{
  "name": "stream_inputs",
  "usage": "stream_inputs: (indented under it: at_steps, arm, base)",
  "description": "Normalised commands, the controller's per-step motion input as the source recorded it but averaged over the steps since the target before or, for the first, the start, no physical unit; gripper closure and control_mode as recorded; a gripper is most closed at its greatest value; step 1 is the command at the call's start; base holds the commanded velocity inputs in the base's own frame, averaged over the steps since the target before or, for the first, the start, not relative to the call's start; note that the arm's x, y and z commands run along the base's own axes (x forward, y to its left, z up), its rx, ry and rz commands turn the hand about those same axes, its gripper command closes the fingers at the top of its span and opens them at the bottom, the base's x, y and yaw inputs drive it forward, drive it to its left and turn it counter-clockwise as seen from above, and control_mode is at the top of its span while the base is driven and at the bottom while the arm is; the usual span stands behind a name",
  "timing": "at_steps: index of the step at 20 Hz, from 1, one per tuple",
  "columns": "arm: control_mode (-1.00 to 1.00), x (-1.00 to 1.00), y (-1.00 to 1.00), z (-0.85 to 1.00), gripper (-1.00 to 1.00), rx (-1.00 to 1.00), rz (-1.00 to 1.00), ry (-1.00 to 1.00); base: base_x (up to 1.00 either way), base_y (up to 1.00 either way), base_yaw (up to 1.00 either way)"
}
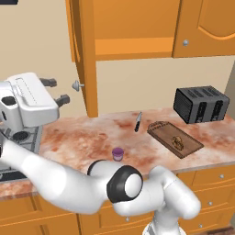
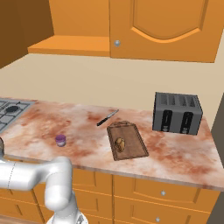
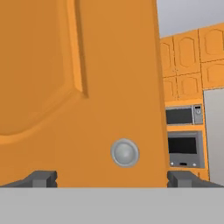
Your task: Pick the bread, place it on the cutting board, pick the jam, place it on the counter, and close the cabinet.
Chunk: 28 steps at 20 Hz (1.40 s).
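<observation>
Left base view: the hand [image 1: 58,91] sits at the left of the frame, its two dark fingers [image 1: 48,82] pointing right toward the round silver knob [image 1: 77,85] on the open cabinet door [image 1: 85,55]. The fingers are spread wide, one above the knob's level and one below it, and hold nothing; a small gap separates them from the knob. The door stands edge-on to the camera, swung out from the cabinet [image 1: 133,27] at the top of the frame.

Hand view: the door face occupies the left and centre of the frame, with the knob [image 3: 125,152] low and slightly right of centre. The two fingertips [image 3: 41,178] rise at the lower left and lower right, well apart.

The table [image 1: 82,137] runs across the middle of the left base view. The jam [image 1: 118,153] stands upright on it near the front edge, lower centre. The cutting board [image 1: 163,133] lies flat, right of centre, with the bread [image 1: 177,142] on it toward its near end. A knife [image 1: 138,122] lies on the table left of the board, apart from it. A black toaster [image 1: 201,104] stands behind the board at the right.

Right base view: the jam [image 2: 61,140] is at the left, the board [image 2: 129,146] and bread [image 2: 119,144] at centre, the toaster [image 2: 177,112] at the right, and a grey hob [image 2: 11,111] at the left edge.
</observation>
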Motion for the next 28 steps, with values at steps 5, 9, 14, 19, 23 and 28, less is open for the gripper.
stream_inputs:
  at_steps: [5, 9, 14, 19, 23, 28]
  arm:
    - [-1.00, 0.00, -0.04, 0.00, -1.00, -0.01, -0.06, 0.00]
    - [-1.00, 0.00, -0.14, 0.00, -1.00, -0.01, -0.05, 0.00]
    - [-1.00, 0.00, -0.28, 0.00, -1.00, 0.00, -0.02, 0.00]
    - [-1.00, 0.00, -0.17, 0.00, -1.00, 0.00, 0.00, 0.00]
    - [-1.00, 0.00, -0.23, -0.01, -1.00, 0.00, 0.00, 0.00]
    - [-1.00, 0.00, -0.27, -0.10, -1.00, 0.00, 0.00, 0.00]
  base:
    - [0.00, 0.00, 0.00]
    - [0.00, 0.00, 0.00]
    - [0.00, 0.00, 0.00]
    - [0.00, 0.00, 0.00]
    - [0.00, 0.00, 0.00]
    - [0.00, 0.00, 0.00]
